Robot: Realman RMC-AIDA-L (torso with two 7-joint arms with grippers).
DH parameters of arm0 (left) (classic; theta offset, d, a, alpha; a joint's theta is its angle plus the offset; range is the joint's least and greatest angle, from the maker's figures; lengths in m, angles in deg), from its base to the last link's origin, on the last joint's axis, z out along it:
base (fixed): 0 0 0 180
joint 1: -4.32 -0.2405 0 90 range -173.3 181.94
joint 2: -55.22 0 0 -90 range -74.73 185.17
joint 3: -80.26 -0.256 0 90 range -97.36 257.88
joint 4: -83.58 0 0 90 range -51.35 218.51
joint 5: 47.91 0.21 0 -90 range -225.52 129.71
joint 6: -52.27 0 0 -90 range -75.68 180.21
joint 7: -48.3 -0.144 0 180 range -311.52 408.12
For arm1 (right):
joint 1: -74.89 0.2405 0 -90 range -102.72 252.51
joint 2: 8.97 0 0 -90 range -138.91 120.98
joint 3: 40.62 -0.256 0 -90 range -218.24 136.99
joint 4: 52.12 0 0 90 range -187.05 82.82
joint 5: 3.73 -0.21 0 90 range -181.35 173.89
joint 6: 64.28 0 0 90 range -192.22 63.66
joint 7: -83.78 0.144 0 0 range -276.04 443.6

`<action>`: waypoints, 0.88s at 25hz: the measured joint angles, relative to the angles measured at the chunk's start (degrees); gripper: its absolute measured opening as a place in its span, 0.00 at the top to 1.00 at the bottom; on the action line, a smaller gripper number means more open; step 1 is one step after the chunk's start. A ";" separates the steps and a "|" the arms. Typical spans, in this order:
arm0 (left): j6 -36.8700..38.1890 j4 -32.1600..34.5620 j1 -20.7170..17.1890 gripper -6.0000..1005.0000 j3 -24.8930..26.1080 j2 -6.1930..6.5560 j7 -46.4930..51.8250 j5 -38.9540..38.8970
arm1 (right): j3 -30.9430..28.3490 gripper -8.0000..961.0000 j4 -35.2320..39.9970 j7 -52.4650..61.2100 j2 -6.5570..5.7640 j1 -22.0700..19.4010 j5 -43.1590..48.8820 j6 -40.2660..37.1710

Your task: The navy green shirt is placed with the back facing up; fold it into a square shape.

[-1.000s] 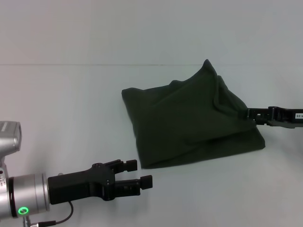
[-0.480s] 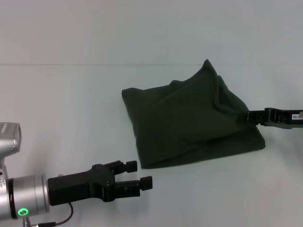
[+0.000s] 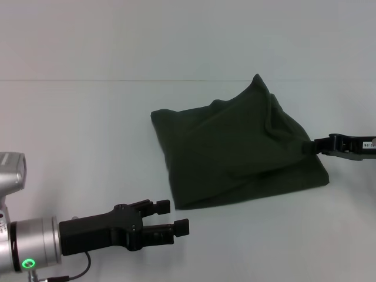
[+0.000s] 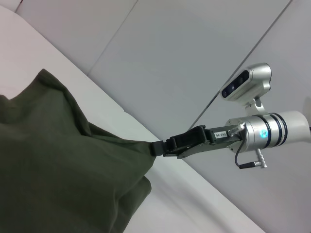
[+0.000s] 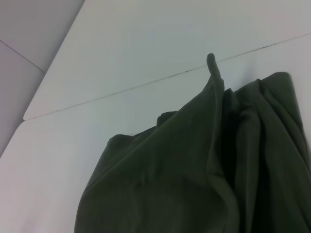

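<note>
Closing in place, your right claw pinches the shirt edge; left claw hovers spread near its corner.

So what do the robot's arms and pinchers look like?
The left gripper is chunky black plastic with two blocky fingers, on a shiny silver round wrist with a glowing green ring and a thin black cable. The right gripper is black too, with a small white label, a silver wrist with a blue light, and a silver camera on top.
</note>
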 joint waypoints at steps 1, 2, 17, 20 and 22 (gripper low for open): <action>0.00 0.00 0.00 0.07 0.00 0.00 0.00 0.00 | -0.01 0.81 0.00 0.00 0.00 0.01 0.00 -0.01; 0.00 0.00 0.01 0.07 0.00 0.00 0.00 0.00 | -0.04 0.85 0.00 0.00 0.00 0.01 -0.04 -0.02; 0.17 0.08 0.15 0.07 -0.06 0.24 0.69 0.00 | -4.60 0.95 3.98 -0.57 -0.71 -3.38 -2.70 -6.07; 0.18 0.08 0.18 0.07 -0.11 0.24 0.70 0.00 | -4.29 0.95 3.19 -0.68 -0.46 -4.83 -2.15 -4.38; 0.17 0.08 0.26 0.07 -0.19 0.20 0.70 0.00 | -3.99 0.95 2.06 -1.18 -0.18 -5.36 -1.73 -2.98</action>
